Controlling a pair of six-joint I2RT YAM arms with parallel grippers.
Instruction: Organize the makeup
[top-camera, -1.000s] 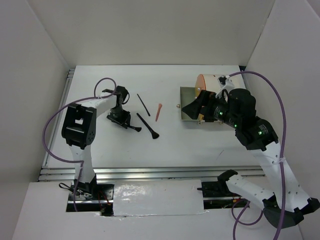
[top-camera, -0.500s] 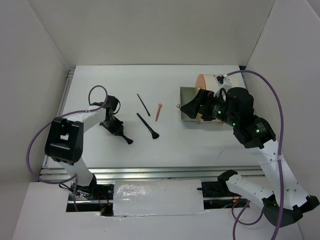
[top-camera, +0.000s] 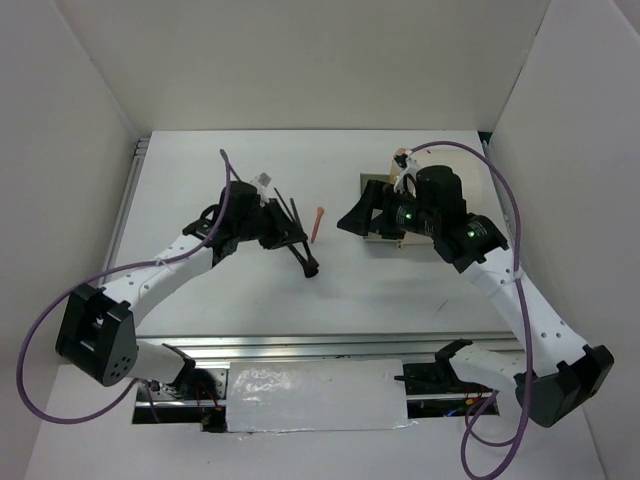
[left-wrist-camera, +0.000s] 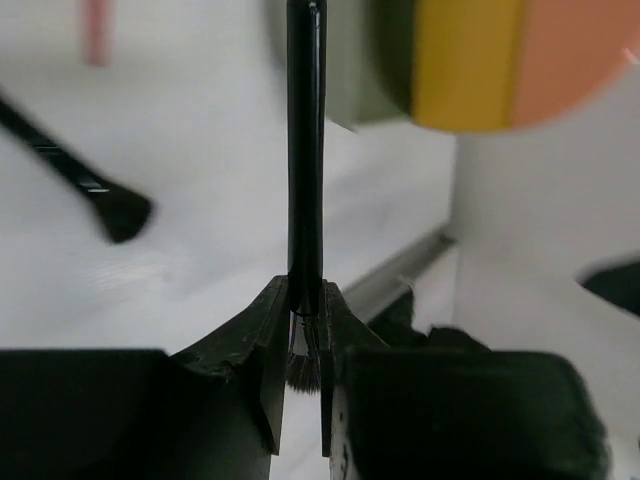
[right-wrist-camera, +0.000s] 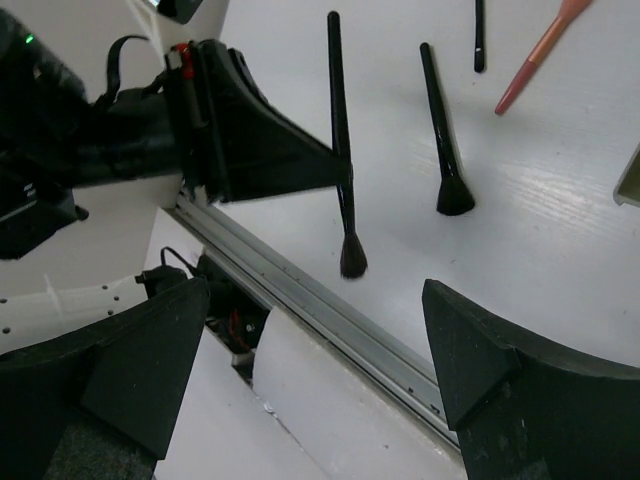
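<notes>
Readable markings: none.
No word, brand or number legible on the black brush in my left claw, the orange-faced box, or the bench.

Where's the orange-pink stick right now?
Top view, centre: the orange-pink stick lies untouched between the thin black stick and the right end effector.

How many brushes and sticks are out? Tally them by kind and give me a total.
Black brushes: 2, one lying loose, one in the left gripper
Thin black stick: 1
Orange-pink stick: 1
Total: 4
</notes>
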